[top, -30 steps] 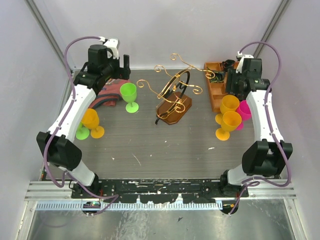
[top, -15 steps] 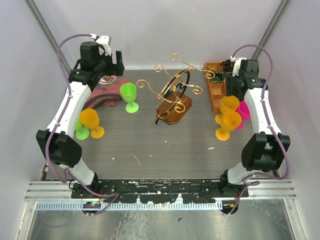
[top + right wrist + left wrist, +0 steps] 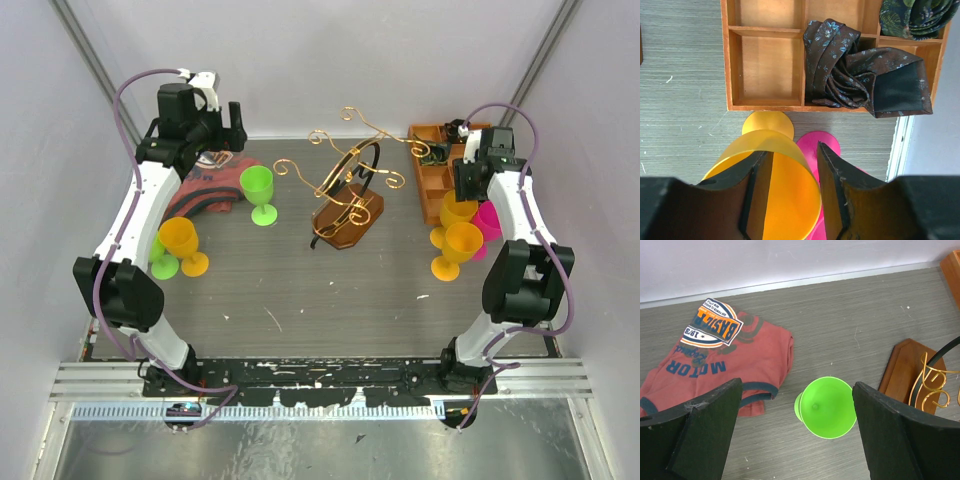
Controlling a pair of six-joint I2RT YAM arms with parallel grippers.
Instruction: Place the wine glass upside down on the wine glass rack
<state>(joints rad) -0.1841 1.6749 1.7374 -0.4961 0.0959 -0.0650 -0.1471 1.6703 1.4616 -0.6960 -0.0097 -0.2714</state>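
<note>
An orange wine glass (image 3: 459, 208) (image 3: 785, 200) stands upright at the right, beside the wooden tray. My right gripper (image 3: 463, 196) (image 3: 792, 150) straddles its rim, one finger inside the bowl and the other outside. A gap still shows at the inner finger. The gold wire wine glass rack (image 3: 345, 180) stands on its brown base (image 3: 905, 365) mid-table with nothing hanging on it. My left gripper (image 3: 240, 122) (image 3: 797, 390) hovers wide open above a green wine glass (image 3: 258, 188) (image 3: 825, 407), touching nothing.
A pink glass (image 3: 489, 220) (image 3: 817, 145) and a second orange glass (image 3: 463, 243) crowd the right gripper. The compartmented wooden tray (image 3: 430, 185) (image 3: 765, 65) holds dark cloths (image 3: 855, 70). A red T-shirt (image 3: 205, 190) (image 3: 725, 355) lies back left, near another orange glass (image 3: 180, 240).
The right gripper's jaws have narrowed around the orange glass's rim. The left arm has drawn back toward the far left corner, still wide open.
</note>
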